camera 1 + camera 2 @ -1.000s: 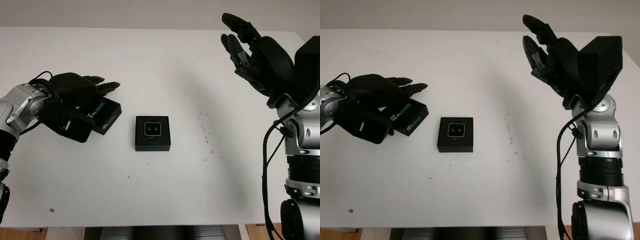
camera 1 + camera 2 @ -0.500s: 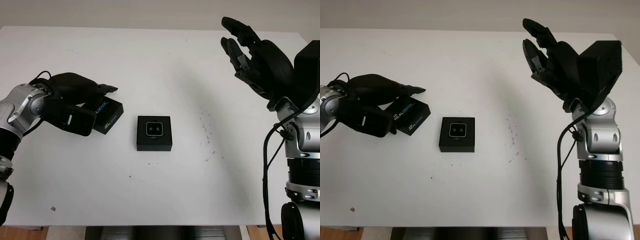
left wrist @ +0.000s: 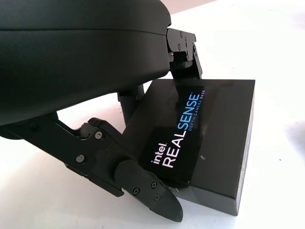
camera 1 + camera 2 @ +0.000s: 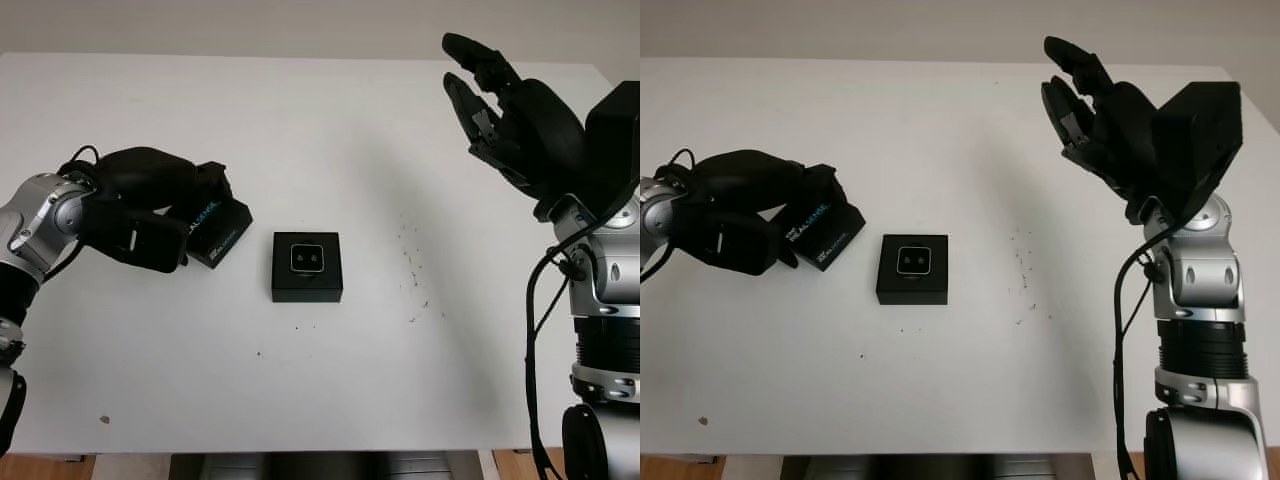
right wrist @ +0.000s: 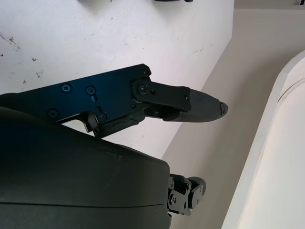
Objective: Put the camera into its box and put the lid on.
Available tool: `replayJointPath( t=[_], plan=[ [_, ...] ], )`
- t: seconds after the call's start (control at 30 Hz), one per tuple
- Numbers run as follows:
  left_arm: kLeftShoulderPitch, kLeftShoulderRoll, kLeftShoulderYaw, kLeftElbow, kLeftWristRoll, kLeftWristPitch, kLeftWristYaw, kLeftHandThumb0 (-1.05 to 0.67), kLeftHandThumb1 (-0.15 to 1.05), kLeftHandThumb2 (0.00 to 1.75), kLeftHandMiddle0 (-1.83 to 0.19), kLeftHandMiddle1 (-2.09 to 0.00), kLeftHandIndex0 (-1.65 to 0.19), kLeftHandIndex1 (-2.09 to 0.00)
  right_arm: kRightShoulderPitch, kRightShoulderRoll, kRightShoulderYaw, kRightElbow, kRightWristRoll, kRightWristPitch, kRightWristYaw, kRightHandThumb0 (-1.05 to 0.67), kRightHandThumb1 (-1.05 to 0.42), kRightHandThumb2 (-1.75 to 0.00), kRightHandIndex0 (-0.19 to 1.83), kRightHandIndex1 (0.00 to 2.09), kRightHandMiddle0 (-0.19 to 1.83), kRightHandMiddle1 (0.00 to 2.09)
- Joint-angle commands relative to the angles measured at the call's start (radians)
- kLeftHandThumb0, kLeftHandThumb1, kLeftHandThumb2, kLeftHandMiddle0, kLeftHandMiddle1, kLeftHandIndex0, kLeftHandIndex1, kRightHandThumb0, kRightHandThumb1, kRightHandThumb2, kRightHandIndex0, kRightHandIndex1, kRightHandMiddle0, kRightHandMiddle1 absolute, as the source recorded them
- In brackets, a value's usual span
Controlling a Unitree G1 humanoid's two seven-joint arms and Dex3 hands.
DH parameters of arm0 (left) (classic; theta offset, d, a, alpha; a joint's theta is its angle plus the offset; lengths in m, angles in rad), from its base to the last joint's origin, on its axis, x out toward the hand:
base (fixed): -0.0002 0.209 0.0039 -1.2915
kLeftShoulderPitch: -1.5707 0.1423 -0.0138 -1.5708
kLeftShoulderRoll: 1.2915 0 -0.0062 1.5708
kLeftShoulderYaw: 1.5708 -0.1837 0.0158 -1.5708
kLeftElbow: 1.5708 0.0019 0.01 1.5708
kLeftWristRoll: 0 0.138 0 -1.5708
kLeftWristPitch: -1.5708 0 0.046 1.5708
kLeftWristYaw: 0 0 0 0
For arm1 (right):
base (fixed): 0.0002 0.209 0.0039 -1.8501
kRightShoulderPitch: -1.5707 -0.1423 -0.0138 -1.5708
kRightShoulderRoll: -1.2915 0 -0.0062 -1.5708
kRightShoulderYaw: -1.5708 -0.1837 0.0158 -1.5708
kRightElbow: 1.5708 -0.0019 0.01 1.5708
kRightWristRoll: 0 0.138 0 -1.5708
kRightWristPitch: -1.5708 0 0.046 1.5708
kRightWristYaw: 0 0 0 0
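Note:
An open black box (image 4: 307, 266) sits mid-table with the small camera (image 4: 306, 259) lying in it, lens side up. To its left lies the black lid (image 4: 222, 230) printed REALSENSE, flat on the table. My left hand (image 4: 200, 215) is over the lid, fingers (image 4: 214, 181) curled down on its far edge. In the left wrist view the thumb (image 3: 143, 183) presses the near side of the lid (image 3: 209, 138). My right hand (image 4: 480, 85) is held up, open, above the table's far right.
The white table (image 4: 330, 380) carries dark specks (image 4: 415, 270) right of the box and a small scrap (image 4: 104, 419) near the front left edge. Its right edge (image 5: 214, 76) runs below my raised right hand.
My left hand's fingers, stretched out over the lid a second ago, have curled down onto its far edge. The lid has shifted slightly. The right hand has barely moved.

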Motion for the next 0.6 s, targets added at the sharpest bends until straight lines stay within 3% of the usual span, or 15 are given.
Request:
replayJointPath(
  t=[0.0, 0.2, 0.37, 0.5, 0.57],
  plan=[
    [0.034, 0.004, 0.01, -0.013, -0.016, 0.002, -0.008, -0.48, 1.05, 0.1, -0.17, -1.8, -0.07, -1.62, 0.001, -0.013, 0.003, -0.016, -0.002, 0.0, -0.002, -0.57, -1.05, -0.54, -0.03, 0.04, -0.19, 0.41],
    [0.07, -0.016, 0.063, -0.056, -0.097, 0.089, -0.04, -0.4, 1.05, 0.17, -0.24, -1.88, -0.14, -1.82, 0.008, 0.0, 0.004, -0.009, 0.0, -0.026, -0.004, -0.56, -1.05, -0.54, -0.03, 0.04, -0.19, 0.47],
    [0.103, -0.042, 0.126, -0.167, -0.182, 0.286, -0.104, -0.39, 1.05, 0.27, -0.25, -2.08, -0.11, -2.07, 0.018, 0.014, 0.004, -0.028, 0.01, 0.025, -0.021, -0.59, -1.05, -0.51, -0.04, 0.04, -0.19, 0.48],
    [0.122, -0.055, 0.146, -0.273, -0.187, 0.427, -0.123, -0.33, 1.05, 0.28, -0.29, -1.94, -0.15, -1.84, 0.039, 0.024, 0.014, -0.066, 0.01, 0.059, -0.035, -0.57, -1.05, -0.53, -0.04, 0.04, -0.19, 0.46],
    [0.131, -0.061, 0.155, -0.319, -0.19, 0.483, -0.13, -0.32, 1.05, 0.27, -0.32, -1.92, -0.18, -1.83, 0.05, 0.029, 0.021, -0.072, 0.009, 0.056, -0.036, -0.57, -1.05, -0.54, -0.04, 0.04, -0.19, 0.44]
  ],
)
